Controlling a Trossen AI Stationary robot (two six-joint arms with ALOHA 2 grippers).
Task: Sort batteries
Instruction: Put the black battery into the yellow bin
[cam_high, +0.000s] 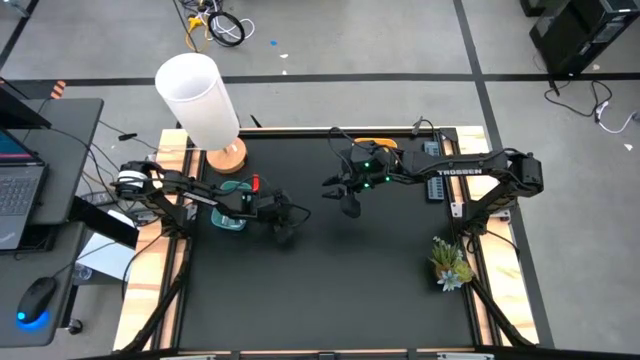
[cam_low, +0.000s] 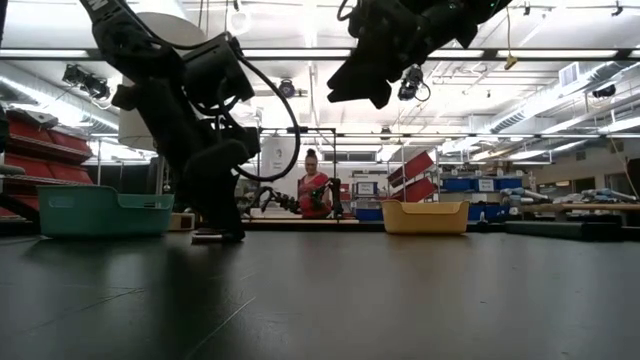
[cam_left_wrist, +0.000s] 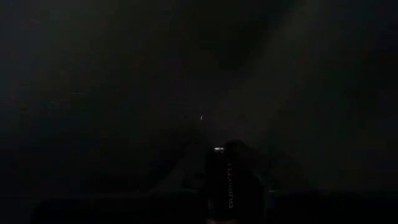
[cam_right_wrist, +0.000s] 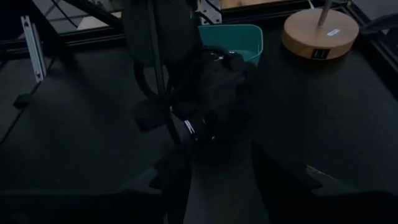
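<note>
The left hand (cam_low: 222, 232) is down at the desk (cam_high: 330, 290), its fingertips at the black surface. In its own wrist view a dark battery (cam_left_wrist: 227, 186) with printed lettering stands between its fingers, so the fingers look to be narrowing around that cell. Whether the grip is firm yet I cannot tell. The teal bin (cam_high: 232, 200) sits just behind this hand, toward the left arm's base, beside the wooden foot of a white lamp (cam_high: 200, 100).

The right hand (cam_high: 345, 198) hangs raised above the desk, a little apart from the left one and facing it. Its fingers (cam_right_wrist: 283, 177) are parted at a middling width with nothing between them. The yellow bin (cam_low: 425, 216) lies beyond the right hand, near the desk's back edge. No other batteries can be made out on the dark surface, and what the bins hold is hidden.

The step in hand looks like picking up one battery with the left hand. The next move calls for a secure pinch, a straight lift so the small cell does not roll or slip, then a short carry back to whichever bin suits this dark type. The teal one is closest. The right arm should keep clear of that path.
</note>
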